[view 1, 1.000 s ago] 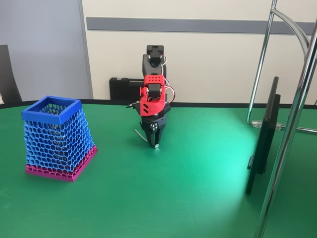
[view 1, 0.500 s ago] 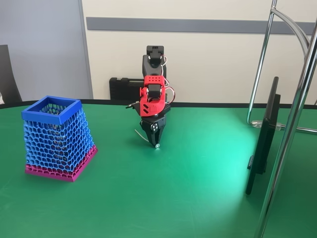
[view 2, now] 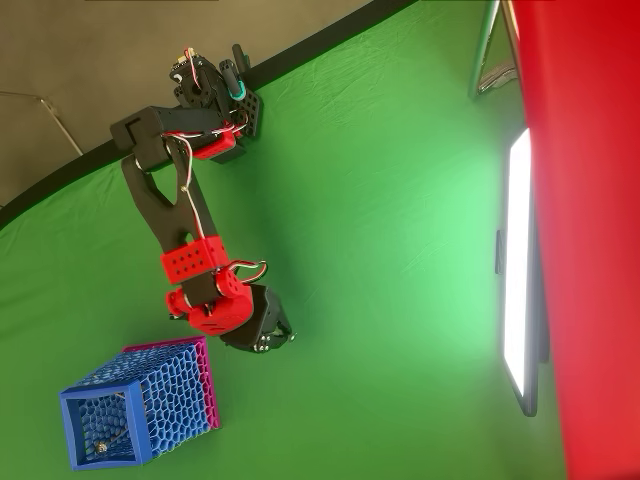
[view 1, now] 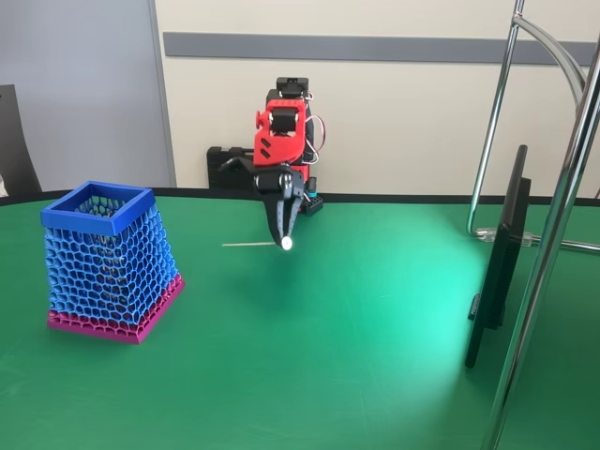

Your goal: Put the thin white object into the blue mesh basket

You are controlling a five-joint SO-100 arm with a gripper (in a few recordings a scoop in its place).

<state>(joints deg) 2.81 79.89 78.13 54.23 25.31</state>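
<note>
Above table, pincer gripping thin white object

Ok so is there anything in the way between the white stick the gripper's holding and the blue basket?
Nothing visible. In the fixed view the gripper holds the stick above the table, and only bare green surface lies between it and the basket to the picture's left. The basket's top is open.

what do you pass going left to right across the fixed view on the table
blue mesh basket → thin white stick, held level above the table → gripper shut on the stick's round head → dark flat screen standing edge-on → shiny metal stand pole
</note>
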